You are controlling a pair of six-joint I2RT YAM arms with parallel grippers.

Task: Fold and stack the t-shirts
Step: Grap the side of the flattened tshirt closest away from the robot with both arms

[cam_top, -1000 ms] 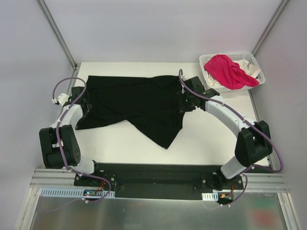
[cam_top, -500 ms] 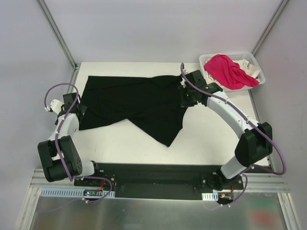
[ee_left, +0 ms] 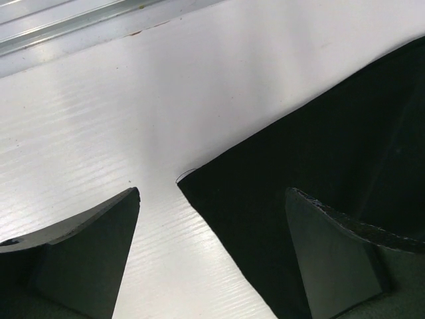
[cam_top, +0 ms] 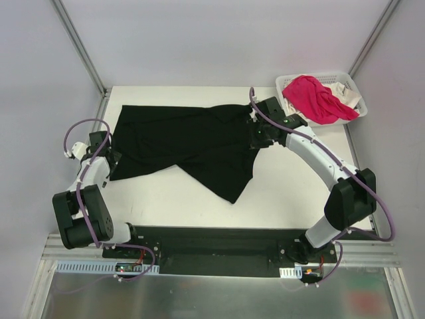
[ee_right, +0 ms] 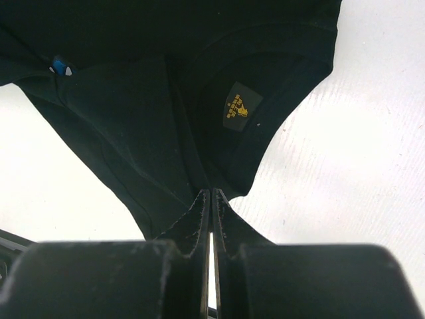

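Table (cam_top: 299, 193) bears black shirt (cam_top: 186, 139); right hand (cam_top: 255, 140) hides its edge.

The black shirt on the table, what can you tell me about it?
The black shirt is soft dark cloth, lying creased across the white table, with one part trailing to a point toward the near edge. A yellow label shows inside its neck opening, and a bit of blue print peeks out. The right hand is shut on the cloth by the neck. The open left hand sits over a corner at its other end.
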